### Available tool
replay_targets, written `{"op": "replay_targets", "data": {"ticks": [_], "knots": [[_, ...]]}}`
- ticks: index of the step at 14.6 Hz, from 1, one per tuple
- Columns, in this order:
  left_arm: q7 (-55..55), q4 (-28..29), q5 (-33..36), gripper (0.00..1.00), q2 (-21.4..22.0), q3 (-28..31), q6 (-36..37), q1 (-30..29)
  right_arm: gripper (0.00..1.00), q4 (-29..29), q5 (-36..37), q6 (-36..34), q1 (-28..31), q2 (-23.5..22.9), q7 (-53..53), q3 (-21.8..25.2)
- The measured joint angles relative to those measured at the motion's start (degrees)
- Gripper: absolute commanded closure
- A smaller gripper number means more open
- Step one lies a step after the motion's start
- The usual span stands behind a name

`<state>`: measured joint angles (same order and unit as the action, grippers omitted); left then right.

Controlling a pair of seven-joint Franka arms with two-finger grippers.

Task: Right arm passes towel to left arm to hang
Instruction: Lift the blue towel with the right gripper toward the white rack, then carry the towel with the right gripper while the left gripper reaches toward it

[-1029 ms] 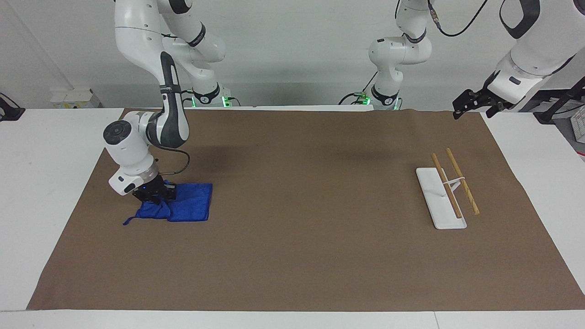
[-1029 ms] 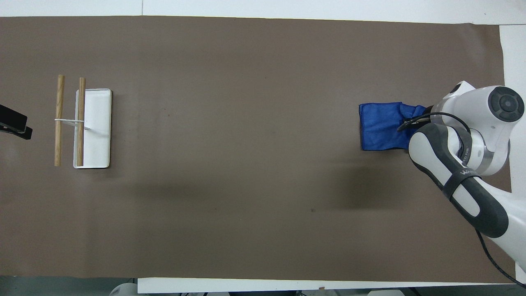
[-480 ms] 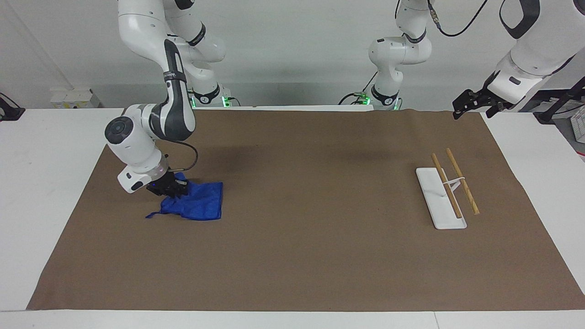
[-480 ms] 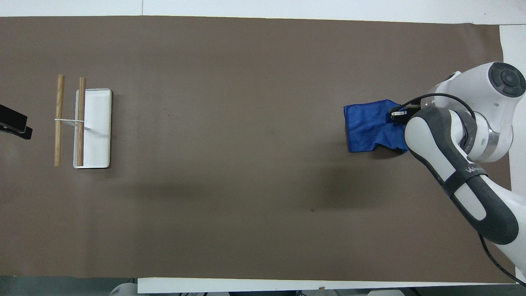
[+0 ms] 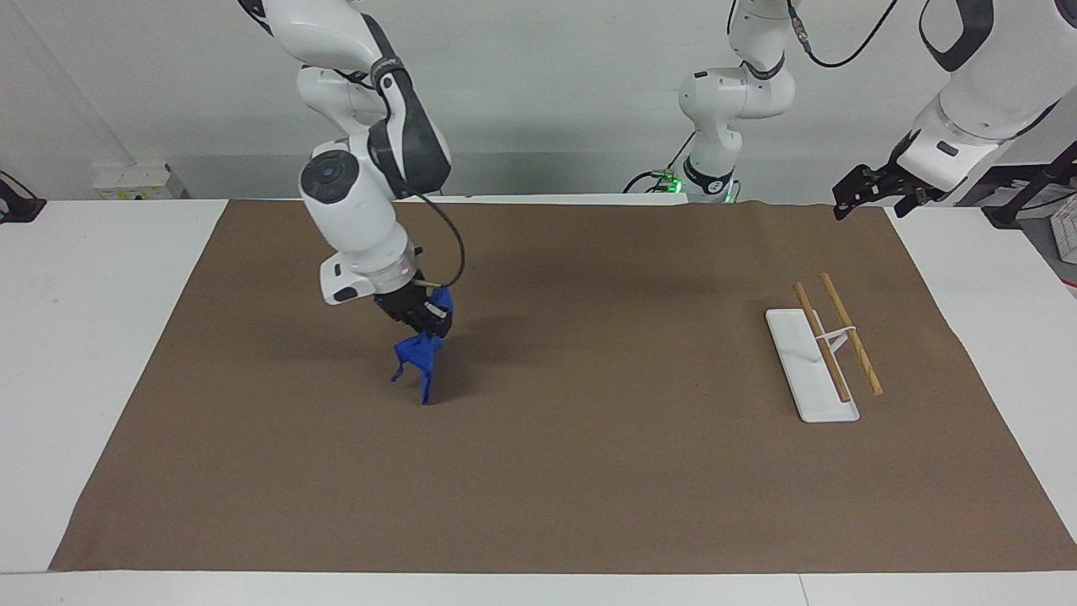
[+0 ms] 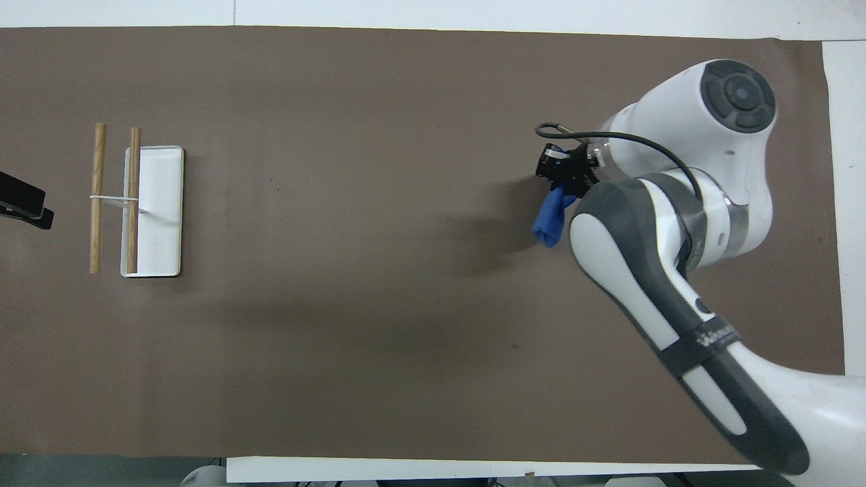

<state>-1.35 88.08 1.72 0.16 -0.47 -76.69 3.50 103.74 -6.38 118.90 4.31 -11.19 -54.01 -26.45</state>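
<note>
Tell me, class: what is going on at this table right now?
The right gripper is shut on the blue towel and holds it up over the brown mat; the towel hangs bunched below it, off the mat. The left gripper waits, open, in the air over the middle of the mat's edge at the left arm's end. The rack with two wooden rods stands at that end with nothing hung on it, so the handover is not yet done.

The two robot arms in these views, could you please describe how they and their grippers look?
The right arm is glossy white with dark grey joint covers, a round dark end cap, a silver wrist ring and a looping black cable; its broad black right gripper has a small white patch. The left arm is likewise white and grey, ending in a similar black left gripper.
</note>
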Motion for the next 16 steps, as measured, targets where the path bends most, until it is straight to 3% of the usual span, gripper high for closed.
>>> {"op": "replay_targets", "data": {"ticks": [4,7,11,16], "knots": [[0.7,0.0,0.0,0.00,0.0,-0.5,0.0,0.1,1.00,-5.1,-7.7,3.5,-0.2,-1.5,-17.8,-7.1],[11.0,1.5,-0.1,0.00,0.7,-0.8,-1.6,0.2,1.00,-6.3,-12.9,11.7,-1.4,-2.9,-28.3,-10.1],[40.3,11.1,-8.6,0.00,3.9,-1.2,-14.7,1.9,1.00,-6.4,-13.0,23.5,-4.2,-4.8,-40.7,-14.0],[79.6,16.4,-17.1,0.00,4.1,-1.2,-26.5,3.1,1.00,-6.8,-13.1,25.6,-4.9,-5.5,-43.7,-15.4]]}}
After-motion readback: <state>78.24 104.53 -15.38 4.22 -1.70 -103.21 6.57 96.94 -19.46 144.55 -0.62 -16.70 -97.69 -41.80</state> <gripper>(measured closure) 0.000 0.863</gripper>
